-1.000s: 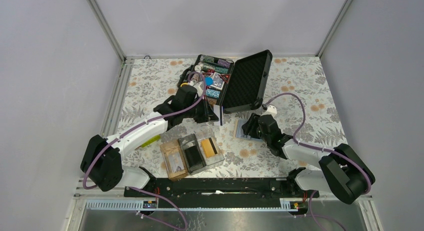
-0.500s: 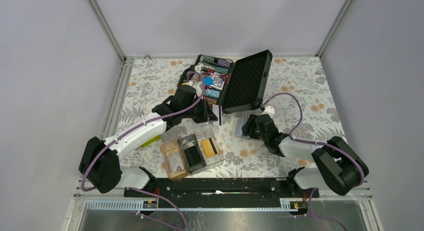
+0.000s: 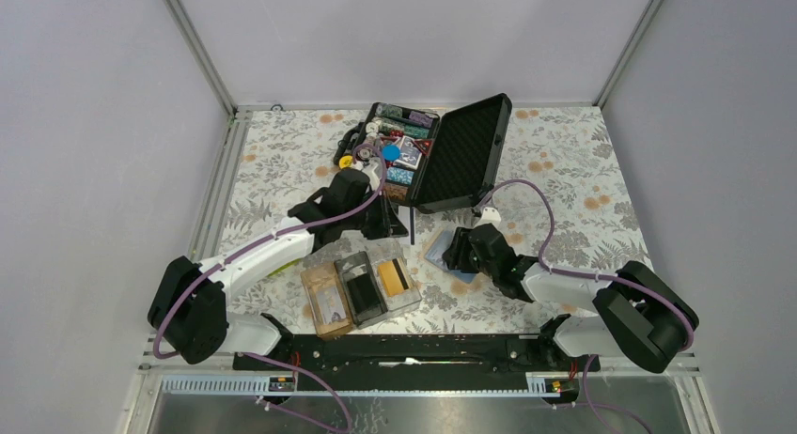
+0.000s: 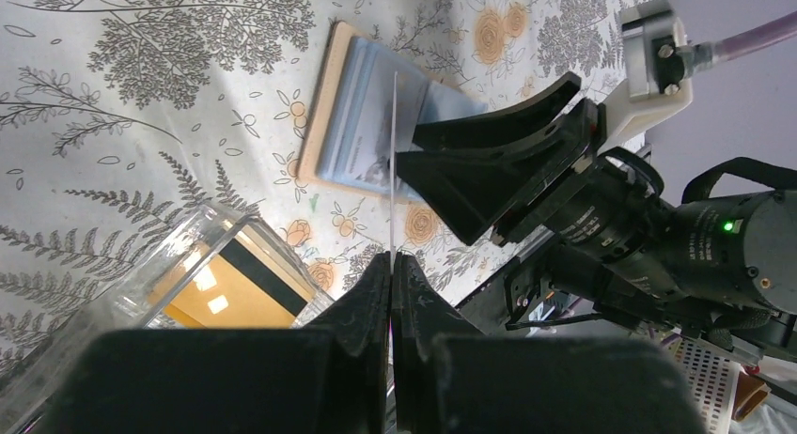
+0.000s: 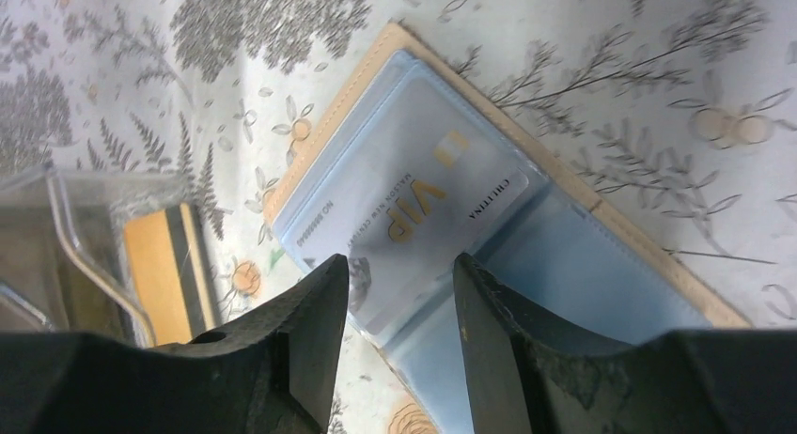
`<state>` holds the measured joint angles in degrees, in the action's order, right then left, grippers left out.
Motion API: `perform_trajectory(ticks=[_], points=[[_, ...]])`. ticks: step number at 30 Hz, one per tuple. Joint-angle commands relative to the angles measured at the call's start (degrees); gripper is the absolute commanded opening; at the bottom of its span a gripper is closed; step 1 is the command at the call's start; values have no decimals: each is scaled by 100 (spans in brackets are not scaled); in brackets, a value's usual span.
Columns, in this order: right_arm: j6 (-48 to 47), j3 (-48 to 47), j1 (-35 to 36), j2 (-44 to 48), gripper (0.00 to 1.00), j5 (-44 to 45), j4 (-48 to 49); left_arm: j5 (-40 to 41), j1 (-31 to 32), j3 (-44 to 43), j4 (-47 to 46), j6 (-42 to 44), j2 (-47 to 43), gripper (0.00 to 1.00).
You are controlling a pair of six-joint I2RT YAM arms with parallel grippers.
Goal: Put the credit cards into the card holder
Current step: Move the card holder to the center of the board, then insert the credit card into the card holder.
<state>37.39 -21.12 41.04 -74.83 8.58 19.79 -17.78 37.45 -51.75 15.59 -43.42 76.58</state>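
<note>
My left gripper [image 4: 391, 260] is shut on a thin credit card [image 4: 392, 162], seen edge-on, rising from the jaws. From above, that gripper [image 3: 402, 225] hangs just beyond the card holder [image 3: 331, 314], a low clear tray. The holder's right compartment holds a gold-orange credit card [image 3: 396, 276] with a black stripe, which also shows in the left wrist view [image 4: 230, 286]. My right gripper [image 5: 399, 274] is open, low over a tan wallet [image 5: 428, 218] with blue sleeves. A pale card marked VIP [image 5: 414, 194] sits in one sleeve.
An open black chip case [image 3: 461, 152] with chips and cards stands behind the grippers. The wallet [image 3: 438, 253] lies on the flowered cloth, right of the holder. A metal rail [image 3: 216, 185] runs along the left edge of the table.
The right gripper has moved left and nearer, and the wallet has shifted and turned with it. The left gripper with its card has come slightly nearer the holder.
</note>
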Motion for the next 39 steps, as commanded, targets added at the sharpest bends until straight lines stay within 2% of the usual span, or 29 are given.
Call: perform_trajectory(ticks=[1,6,9,15,18,22,25,32,39], points=[[-23,106,270,67,52,-344,-384,-40,122,55,-465,-110,-65,0],[-100,167,422,130,51,-474,-332,-41,338,202,-632,-245,21,0],[17,82,489,501,53,-326,-748,-30,480,205,-673,-244,105,0],[640,-341,482,1636,64,483,-2713,-129,596,16,-676,36,322,0],[1130,-478,461,1801,65,925,-3563,-188,601,-80,-672,149,386,0],[1549,-453,386,1787,63,1163,-4030,-319,611,-174,-672,223,493,0],[1699,-320,339,1854,62,1088,-3931,-353,631,-212,-663,275,535,0],[1750,20,173,1967,53,728,-3035,-452,656,-373,-612,473,713,0],[924,32,-320,1468,48,274,-2095,-513,706,-494,-487,628,909,0]])
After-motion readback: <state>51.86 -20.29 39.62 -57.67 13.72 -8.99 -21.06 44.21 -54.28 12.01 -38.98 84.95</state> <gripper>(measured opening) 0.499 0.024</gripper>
